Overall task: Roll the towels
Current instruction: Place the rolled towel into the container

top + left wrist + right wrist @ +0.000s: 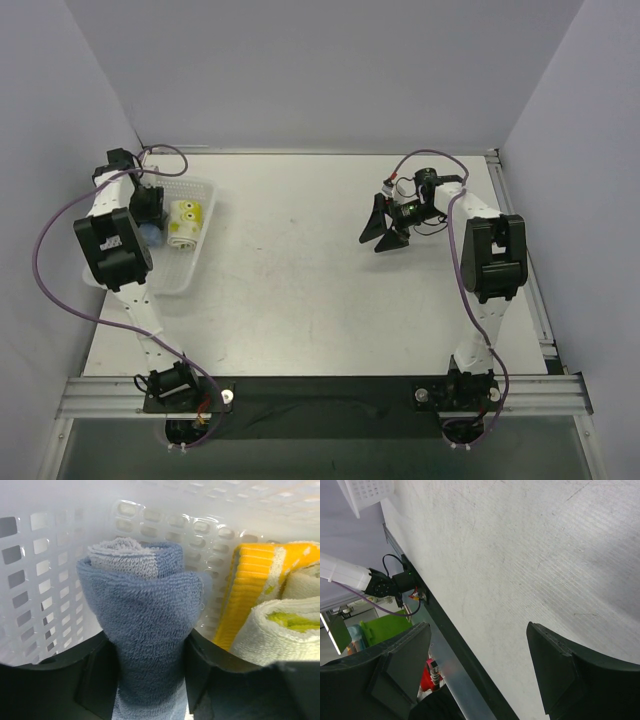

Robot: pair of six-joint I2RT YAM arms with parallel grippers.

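The white table (pixel 300 280) is the biggest thing here, a matte sheet with fine scuffs, and at its far left sits the white plastic mesh basket (pixel 190 272), glossy and stiff, its walls punched with rows of rounded slots. The left arm reaches down into it. The right arm hangs over the far right of the table, its right gripper (pixel 385 228) empty, the two dark wedge-shaped jaws spread wide apart above bare surface. Both towels are in the basket, and both look rolled already. The cream towel (pixel 185 222) lies as a plump bundle with a yellow ribbed border and green print, just beside the blue towel (pixel 145 615) with a sliver of basket wall showing between them. The blue towel stands on end, a loopy terry cylinder with its spiral visible at the top, and the left gripper (pixel 150 680) is opening around its lower half to let it go, black fingers (pixel 95 680) on either side. I'd judge these to be light, soft and springy. They squash under a pinch and would uncoil if let go carelessly, so the sensible hold is across the middle of the roll, over the loose outer flap. The nap looks grippy enough not to slip.
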